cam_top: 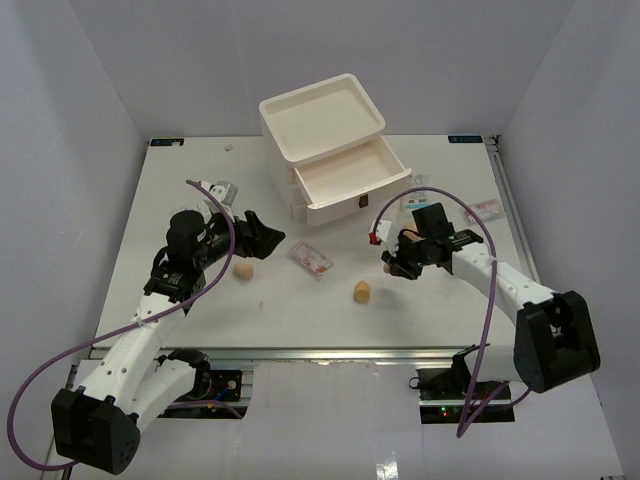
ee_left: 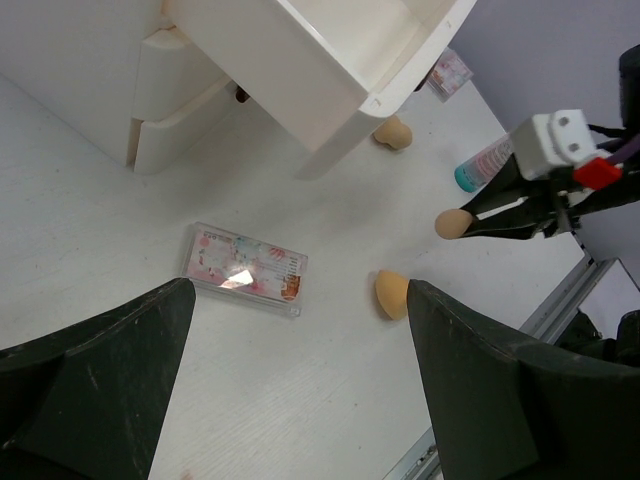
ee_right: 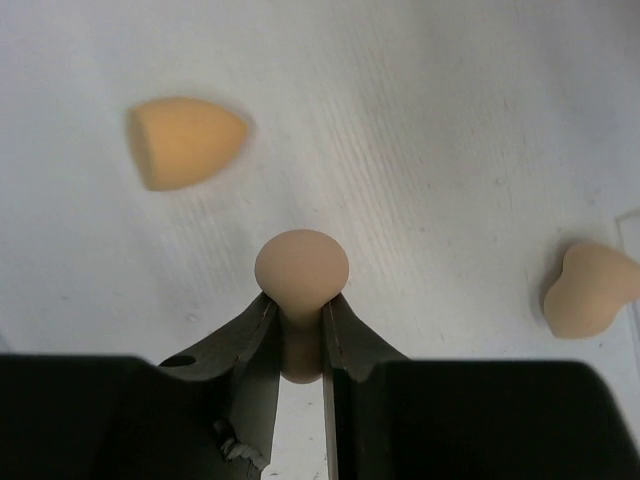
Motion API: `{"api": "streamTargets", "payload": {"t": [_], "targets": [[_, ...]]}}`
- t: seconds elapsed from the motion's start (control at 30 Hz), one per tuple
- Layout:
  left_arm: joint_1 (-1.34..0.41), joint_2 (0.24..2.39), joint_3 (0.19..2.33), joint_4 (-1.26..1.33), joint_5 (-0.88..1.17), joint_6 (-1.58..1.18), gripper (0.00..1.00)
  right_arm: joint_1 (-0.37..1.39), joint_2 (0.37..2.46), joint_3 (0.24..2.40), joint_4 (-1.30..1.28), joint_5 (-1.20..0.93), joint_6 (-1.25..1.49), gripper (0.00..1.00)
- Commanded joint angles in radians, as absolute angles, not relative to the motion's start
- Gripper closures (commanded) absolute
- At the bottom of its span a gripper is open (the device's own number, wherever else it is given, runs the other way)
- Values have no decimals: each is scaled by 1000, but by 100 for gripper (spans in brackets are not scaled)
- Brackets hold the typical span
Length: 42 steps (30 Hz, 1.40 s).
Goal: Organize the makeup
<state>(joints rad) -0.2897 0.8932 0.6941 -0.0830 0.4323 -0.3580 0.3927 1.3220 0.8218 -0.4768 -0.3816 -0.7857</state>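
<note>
right pincer [ee_right: 300, 335]: narrow, pinched on a sponge [ee_right: 301, 268] at its waist, the round head bulging past the tips.
left pincer [cam_top: 265, 235]: wide, holding nothing, hanging over the table [cam_top: 200, 300] near the case [cam_top: 311, 258].
where the sponge is: at the right tips, right of centre, in front of the open drawer [cam_top: 350, 180]. it is clear of the table.
other sponges: front sponge [cam_top: 362, 291] lies on its side near the front middle. left sponge [cam_top: 243, 270] is just beside the left pincer. back sponge [ee_left: 395, 132] is close under the drawer's corner.
handling: likely very light and soft. the foam gives under the pads, so it dents rather than breaks. the waist looks the surest hold, since a round end could squirt out.
case: flat, stiff, probably slick. it lies low, so the long edges look best.
bottle [ee_left: 485, 163]: standing upright beyond the right pincer, and would likely roll if tipped over.
surface: white, matte, flat, faintly scuffed.
room: pale walls [cam_top: 60, 150] on three sides, cream box [cam_top: 320, 125] at the back with the drawer facing the arms, open table between them.
</note>
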Motion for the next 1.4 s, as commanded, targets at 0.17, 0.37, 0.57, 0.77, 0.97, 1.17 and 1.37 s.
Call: {"api": "streamTargets", "payload": {"t": [0.17, 0.37, 0.57, 0.77, 0.97, 1.17, 1.37], "targets": [[-290, 889, 684, -65, 501, -363, 2, 391, 1225, 1272, -595, -682, -742, 92], [-289, 888, 681, -60, 511, -356, 3, 391, 1408, 1481, -373, -517, -466, 92], [-290, 890, 681, -51, 533, -356, 6, 391, 1586, 1612, -302, -340, -331, 90], [-290, 896, 680, -34, 583, -362, 12, 384, 1654, 1665, -299, -289, -325, 69], [-304, 930, 685, -9, 675, -382, 27, 357, 1601, 1651, -299, -318, -298, 32], [-396, 952, 701, -9, 678, -385, 32, 217, 1445, 1546, -310, -610, -234, 22], [-709, 1042, 768, -34, 458, -439, 37, 4, 1213, 1229, -330, -1028, -312, 21]]}}
